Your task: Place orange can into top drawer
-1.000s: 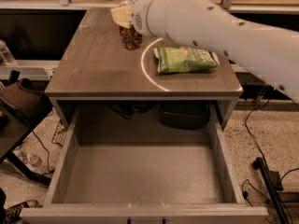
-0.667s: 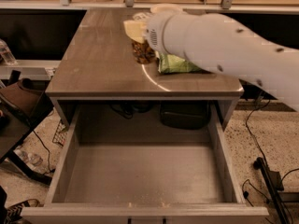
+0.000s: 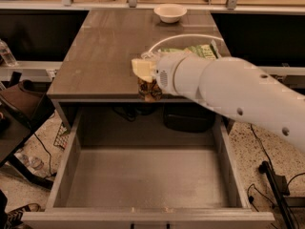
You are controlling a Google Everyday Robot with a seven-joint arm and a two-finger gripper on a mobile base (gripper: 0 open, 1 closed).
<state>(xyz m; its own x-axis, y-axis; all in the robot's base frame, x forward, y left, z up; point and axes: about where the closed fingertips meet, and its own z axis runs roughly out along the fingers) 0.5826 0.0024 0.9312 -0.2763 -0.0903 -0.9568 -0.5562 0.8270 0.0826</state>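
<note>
Gripper (image 3: 148, 82) at tbl (image 3: 95, 56) edge, fingers (image 3: 140, 69) pinching orange can (image 3: 150, 91), chip bag (image 3: 202, 50) behind, bowl (image 3: 170, 12) far

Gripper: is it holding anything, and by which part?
The gripper grips the orange can by its upper end; the can hangs beneath it at the front edge of the table.

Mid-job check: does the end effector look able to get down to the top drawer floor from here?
Likely yes. The end effector grips the orange can at the front edge of the table, above the open top drawer. Nothing visible lies in the path below it.
</note>
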